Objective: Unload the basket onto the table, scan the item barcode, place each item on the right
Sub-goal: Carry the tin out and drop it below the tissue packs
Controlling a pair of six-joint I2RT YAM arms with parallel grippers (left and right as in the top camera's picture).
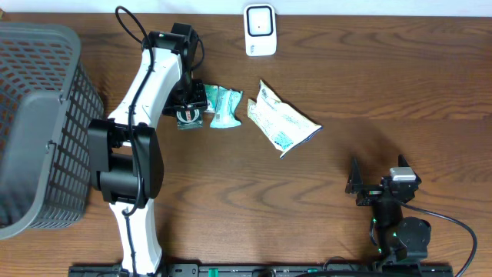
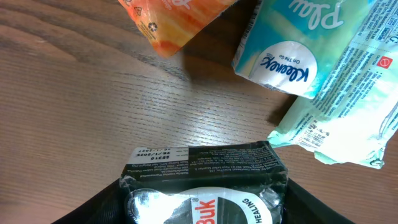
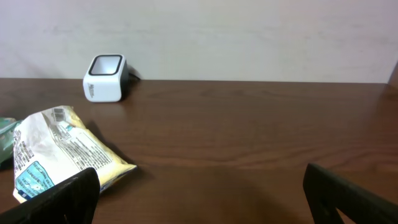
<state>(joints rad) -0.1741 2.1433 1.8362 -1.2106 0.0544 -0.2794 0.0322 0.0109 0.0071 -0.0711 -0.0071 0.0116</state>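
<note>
with my left end effector [image 1: 189, 106] letting go of the dark packet [image 2: 205, 163] beside the tissue pack [image 2: 283, 62], right end effector [image 1: 356, 185] apart, i'd grip it again, lift it level and face its barcode to the scanner [image 1: 260, 29].

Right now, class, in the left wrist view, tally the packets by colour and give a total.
black packet: 1
orange packet: 1
blue tissue packet: 1
pale green packet: 1
Total: 4

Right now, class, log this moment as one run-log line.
left claw: letting go of dark packet | right claw: open, empty | scanner: nothing presented
</note>
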